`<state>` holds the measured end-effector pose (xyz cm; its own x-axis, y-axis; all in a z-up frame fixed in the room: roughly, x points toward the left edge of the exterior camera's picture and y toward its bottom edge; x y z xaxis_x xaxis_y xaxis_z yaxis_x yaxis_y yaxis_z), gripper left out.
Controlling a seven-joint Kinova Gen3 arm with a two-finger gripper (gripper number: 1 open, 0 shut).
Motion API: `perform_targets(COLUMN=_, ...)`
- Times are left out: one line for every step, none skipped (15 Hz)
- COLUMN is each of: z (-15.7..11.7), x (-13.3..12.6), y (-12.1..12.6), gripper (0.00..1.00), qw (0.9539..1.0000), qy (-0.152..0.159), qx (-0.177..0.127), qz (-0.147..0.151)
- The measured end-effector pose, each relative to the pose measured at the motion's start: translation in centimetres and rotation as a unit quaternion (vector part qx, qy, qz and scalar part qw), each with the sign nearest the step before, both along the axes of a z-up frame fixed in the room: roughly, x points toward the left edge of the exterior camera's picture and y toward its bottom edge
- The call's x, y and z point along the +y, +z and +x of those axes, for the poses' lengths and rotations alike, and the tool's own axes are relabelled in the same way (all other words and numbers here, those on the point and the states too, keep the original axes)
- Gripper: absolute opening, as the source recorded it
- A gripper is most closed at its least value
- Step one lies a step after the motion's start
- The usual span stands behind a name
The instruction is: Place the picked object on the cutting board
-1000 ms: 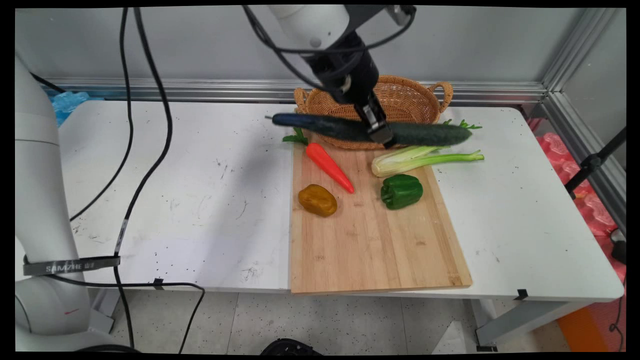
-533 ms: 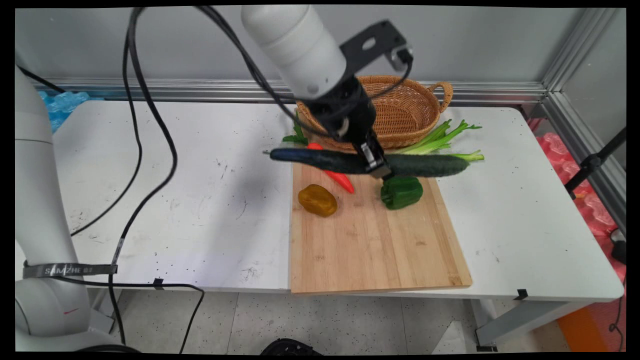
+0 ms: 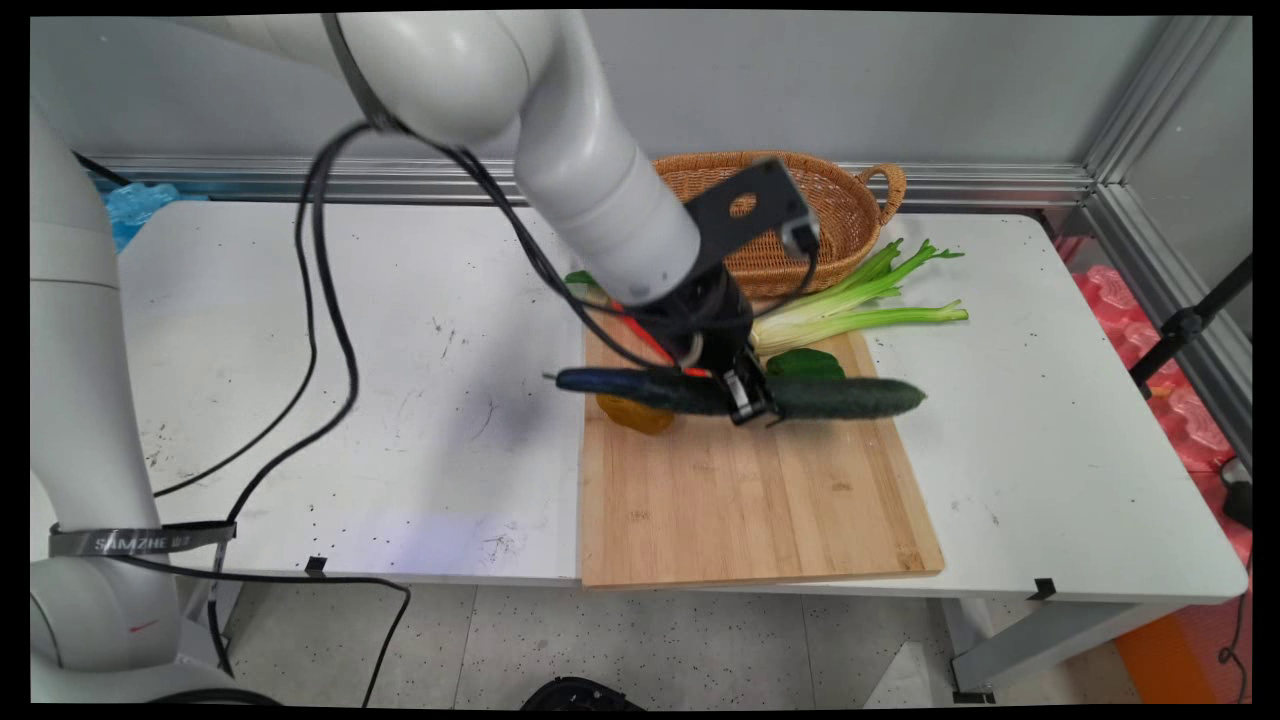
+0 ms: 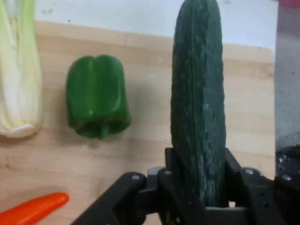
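- The tool (image 3: 752, 398) is clamping the cucumber (image 3: 850, 396) near mid-length, fingers (image 4: 234, 169) pressing on both flanks; the cucumber is lying level, crosswise over the board (image 3: 750, 500), in the air just above it.
- Risk, rotation in the grip: both long ends are overhanging the narrow contact zone. Any jolt is likely to be pivoting the cucumber about the fingers, dipping one end.
- Risk, slip: the skin is looking smooth and rounded, so the grip may be loosening under quick motion, letting the cucumber slide out and roll off the board.
- Risk, collision below: the green pepper (image 4: 97, 96) is sitting just beside the cucumber's line, and the yellow pepper (image 3: 640, 418) is lying partly hidden under its left half. Descending here is likely to be knocking either one aside.
- Risk, sweep contact: the carrot (image 4: 33, 208) is lying close behind the tool, mostly hidden by the arm in the main view; the celery (image 3: 850, 305) is resting near the board's far edge. A sideways swing may be dragging an overhanging end across them.
- Risk, overhang: the left tip is reaching past the board over the bench (image 3: 300, 350), so a release here may be leaving the cucumber half off the board.
- The basket (image 3: 850, 200) is standing well behind, clear of the tool.
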<state>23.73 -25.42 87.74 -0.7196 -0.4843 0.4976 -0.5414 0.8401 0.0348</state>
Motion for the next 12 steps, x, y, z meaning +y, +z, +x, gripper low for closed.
perform_targets(z=-0.2, x=0.1, y=-1.0, gripper=0.00, qw=1.0000, qy=-0.002, qx=-0.001, qz=0.000)
perform_targets(z=-0.3, x=0.1, y=-1.9, gripper=0.00, qw=1.0000, qy=-0.004, qx=-0.003, qz=0.001)
perform_targets(z=-0.5, x=0.2, y=-2.9, gripper=0.00, qw=1.0000, qy=-0.005, qx=-0.004, qz=0.002)
perform_targets(z=-0.6, x=0.3, y=-3.8, gripper=0.00, qw=1.0000, qy=-0.007, qx=-0.005, qz=0.004)
perform_targets(z=-0.8, x=0.4, y=-4.7, gripper=0.00, qw=0.9999, qy=-0.008, qx=-0.005, qz=0.006)
perform_targets(z=-0.9, x=0.4, y=-5.6, gripper=0.00, qw=0.9999, qy=-0.009, qx=-0.005, qz=0.007)
perform_targets(z=-1.1, x=0.4, y=-6.3, gripper=0.00, qw=0.9999, qy=-0.011, qx=-0.004, qz=0.008)
perform_targets(z=-1.3, x=0.5, y=-7.0, gripper=0.00, qw=0.9999, qy=-0.012, qx=-0.003, qz=0.009)
perform_targets(z=-1.4, x=0.5, y=-7.7, gripper=0.00, qw=0.9999, qy=-0.013, qx=-0.002, qz=0.009)
perform_targets(z=-1.4, x=0.4, y=-8.2, gripper=0.00, qw=0.9999, qy=-0.013, qx=-0.001, qz=0.009)
perform_targets(z=-1.5, x=0.4, y=-8.7, gripper=0.00, qw=0.9999, qy=-0.013, qx=0.000, qz=0.009)
perform_targets(z=-1.5, x=0.4, y=-9.2, gripper=0.00, qw=0.9999, qy=-0.013, qx=0.000, qz=0.009)
